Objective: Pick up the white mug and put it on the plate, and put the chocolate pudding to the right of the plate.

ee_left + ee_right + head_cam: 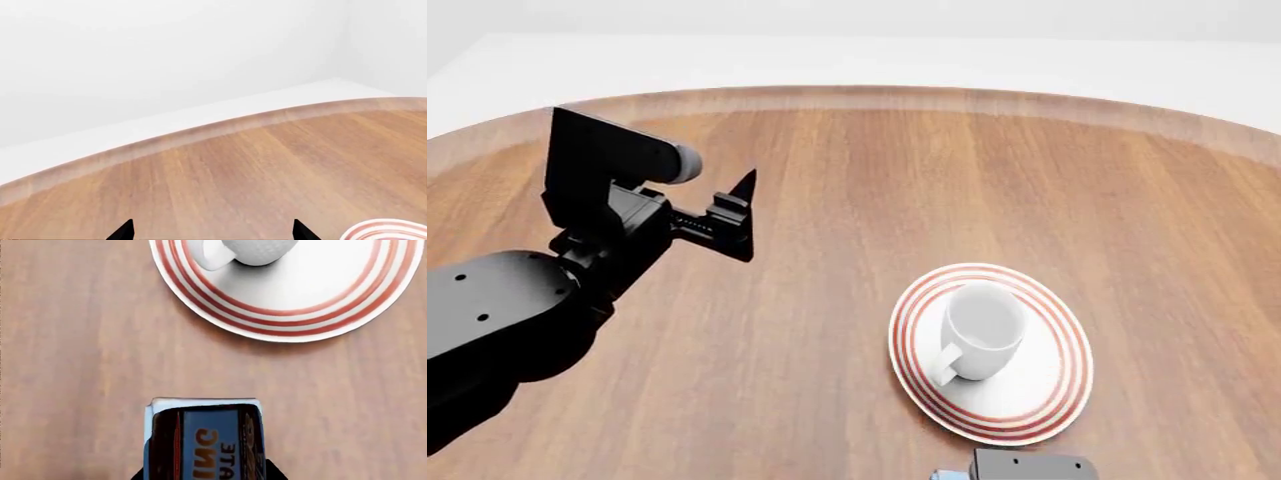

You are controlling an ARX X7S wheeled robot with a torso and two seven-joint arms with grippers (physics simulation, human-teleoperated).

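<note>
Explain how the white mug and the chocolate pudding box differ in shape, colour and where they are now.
The white mug is round and plain white with a loop handle; the chocolate pudding is a rectangular box with a blue face and dark brown sides. The mug stands upright on the plate; the box sits off the plate over the wooden table, between the right hand's fingers. Both lie close to the plate.

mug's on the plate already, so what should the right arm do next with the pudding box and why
Probably carry the pudding box sideways to the bare table right of the plate before lowering it. The mug already stands on the plate, and the right wrist view shows the box at the right gripper, apart from the plate's near rim.
</note>
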